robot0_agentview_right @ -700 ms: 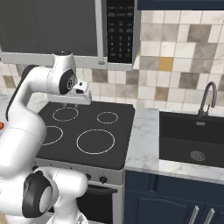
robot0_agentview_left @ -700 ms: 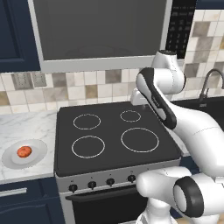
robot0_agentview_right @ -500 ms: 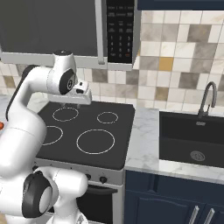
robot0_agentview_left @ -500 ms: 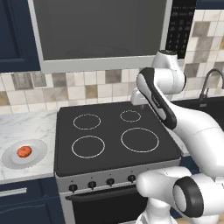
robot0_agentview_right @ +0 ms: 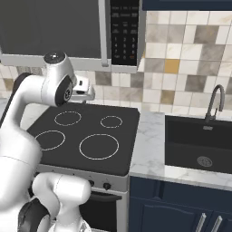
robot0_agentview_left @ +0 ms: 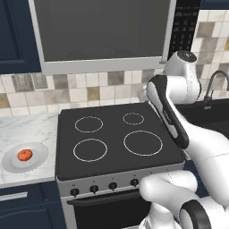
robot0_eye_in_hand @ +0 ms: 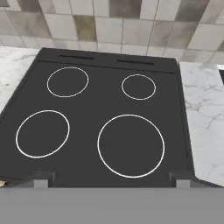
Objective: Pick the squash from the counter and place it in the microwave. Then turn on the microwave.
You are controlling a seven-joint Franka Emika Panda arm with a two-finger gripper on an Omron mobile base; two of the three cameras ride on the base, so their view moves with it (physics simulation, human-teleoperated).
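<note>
Only my arm has moved since earlier: my gripper (robot0_eye_in_hand: 112,178), jaws wide apart and empty, hovers over the black stovetop (robot0_eye_in_hand: 105,127), small orange-red squash (robot0_agentview_left: 24,155) unpicked, grey-framed microwave (robot0_agentview_left: 105,33) shut.

We are seeing the stovetop (robot0_eye_in_hand: 109,127) lying bare from 9 to 3 o'clock, giving free passage. The microwave (robot0_agentview_left: 105,33) is hanging overhead at 12, its door closed. At 9 o'clock the counter (robot0_agentview_left: 27,129) is carrying only the plate (robot0_agentview_left: 38,156) with the squash (robot0_agentview_left: 24,155).
</note>
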